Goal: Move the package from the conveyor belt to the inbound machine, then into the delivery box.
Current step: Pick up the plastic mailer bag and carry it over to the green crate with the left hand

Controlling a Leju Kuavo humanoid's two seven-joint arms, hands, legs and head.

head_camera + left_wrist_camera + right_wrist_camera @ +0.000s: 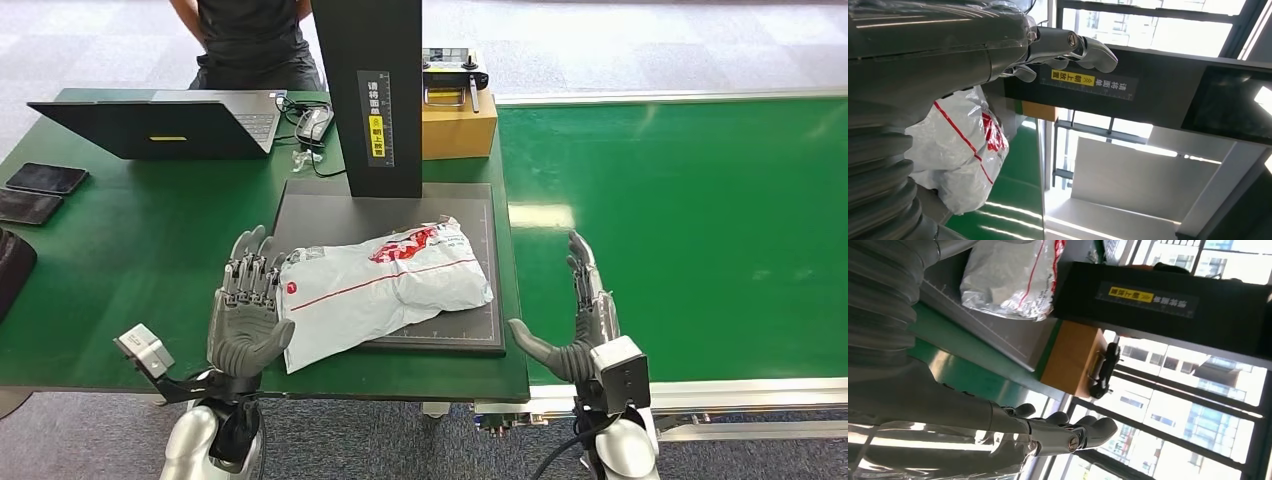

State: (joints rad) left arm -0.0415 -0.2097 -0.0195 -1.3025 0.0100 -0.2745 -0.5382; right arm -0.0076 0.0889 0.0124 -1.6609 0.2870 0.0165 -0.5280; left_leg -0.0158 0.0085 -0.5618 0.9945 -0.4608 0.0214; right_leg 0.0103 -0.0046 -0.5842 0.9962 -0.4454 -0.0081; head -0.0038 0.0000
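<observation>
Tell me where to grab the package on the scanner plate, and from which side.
Take the package by its two short ends, one robot hand per side. It lies flat, long axis across the plate; the left hand is already at its left end, the right hand stands apart.

The black upright column (367, 95) of the inbound machine carries a narrow vertical label (378, 118). Its white upper part reads 请将面单, and its yellow lower part reads 朝上放置 beside a small double arrow. The same label shows in both wrist views, with a ruler-like scale along one edge whose marks are too small to read. The grey package (385, 285) bears a red printed patch and a small red logo, neither legible.
</observation>
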